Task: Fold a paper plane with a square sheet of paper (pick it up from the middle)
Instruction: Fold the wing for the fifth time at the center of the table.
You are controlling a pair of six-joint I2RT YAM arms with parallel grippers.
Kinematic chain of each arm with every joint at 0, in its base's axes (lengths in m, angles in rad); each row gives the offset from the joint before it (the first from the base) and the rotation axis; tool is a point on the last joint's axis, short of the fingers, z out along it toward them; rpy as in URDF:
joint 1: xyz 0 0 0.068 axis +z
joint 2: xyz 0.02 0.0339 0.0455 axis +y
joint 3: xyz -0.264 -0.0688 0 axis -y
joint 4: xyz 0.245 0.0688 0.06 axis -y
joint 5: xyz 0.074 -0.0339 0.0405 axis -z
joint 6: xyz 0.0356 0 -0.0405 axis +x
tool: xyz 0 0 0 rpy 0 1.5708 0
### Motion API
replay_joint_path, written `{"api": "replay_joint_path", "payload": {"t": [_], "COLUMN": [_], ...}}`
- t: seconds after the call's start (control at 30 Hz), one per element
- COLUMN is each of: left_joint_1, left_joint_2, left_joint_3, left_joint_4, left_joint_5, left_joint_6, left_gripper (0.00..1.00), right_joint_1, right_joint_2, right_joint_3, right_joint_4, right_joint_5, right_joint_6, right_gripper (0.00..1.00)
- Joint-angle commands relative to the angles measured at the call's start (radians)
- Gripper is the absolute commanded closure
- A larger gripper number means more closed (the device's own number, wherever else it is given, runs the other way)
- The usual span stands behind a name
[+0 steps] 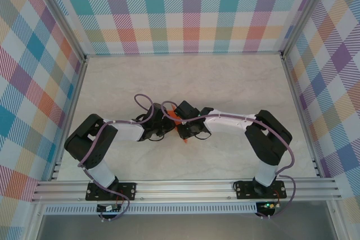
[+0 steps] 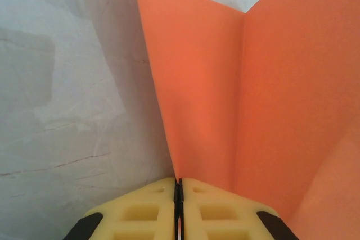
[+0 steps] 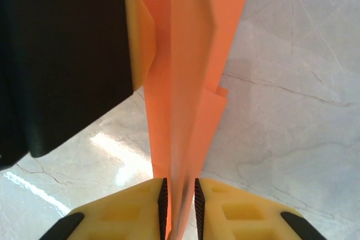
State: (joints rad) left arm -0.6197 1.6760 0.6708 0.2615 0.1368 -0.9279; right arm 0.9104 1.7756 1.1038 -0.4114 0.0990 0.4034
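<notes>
Yellow fingers (image 2: 140,214) of left gripper (image 2: 178,186) pinch the creased, matte orange paper plane (image 2: 225,99); those of right gripper are slightly open around it.

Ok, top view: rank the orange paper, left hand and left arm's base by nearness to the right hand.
1. orange paper, between the right hand's slightly open fingers.
2. left hand, just to its left, pinching the same paper.
3. left arm's base, far off, lower left.

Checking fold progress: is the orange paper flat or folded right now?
Folded. The paper shows layered, creased flaps, between the right hand's parted fingers; the left hand grips it near a sharp crease.
</notes>
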Motion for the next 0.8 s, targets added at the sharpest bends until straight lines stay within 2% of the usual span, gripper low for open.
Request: {"api": "replay_joint_path", "payload": {"t": [0.0,0.17,0.43,0.77], "left_joint_1": [-0.002,-0.002,-0.003,-0.003], "left_joint_2": [-0.01,-0.009,-0.009,-0.013], "left_joint_3": [0.004,0.006,0.004,-0.005], "left_joint_4": [-0.036,-0.036,-0.033,-0.031], "left_joint_5": [-0.015,-0.014,-0.013,-0.011], "left_joint_6": [-0.002,-0.004,-0.002,-0.005], "left_gripper": [0.89,0.89,0.89,0.89], "right_joint_1": [0.013,0.025,0.025,0.009], "right_joint_2": [-0.039,-0.046,-0.032,-0.013], "right_joint_3": [0.03,0.031,0.019,-0.038], "right_joint_4": [-0.042,-0.053,-0.02,0.112], "right_joint_5": [0.027,0.042,0.004,-0.124], "right_joint_6": [0.034,0.053,0.075,0.112], "right_gripper": [0.74,0.73,0.87,0.89]}}
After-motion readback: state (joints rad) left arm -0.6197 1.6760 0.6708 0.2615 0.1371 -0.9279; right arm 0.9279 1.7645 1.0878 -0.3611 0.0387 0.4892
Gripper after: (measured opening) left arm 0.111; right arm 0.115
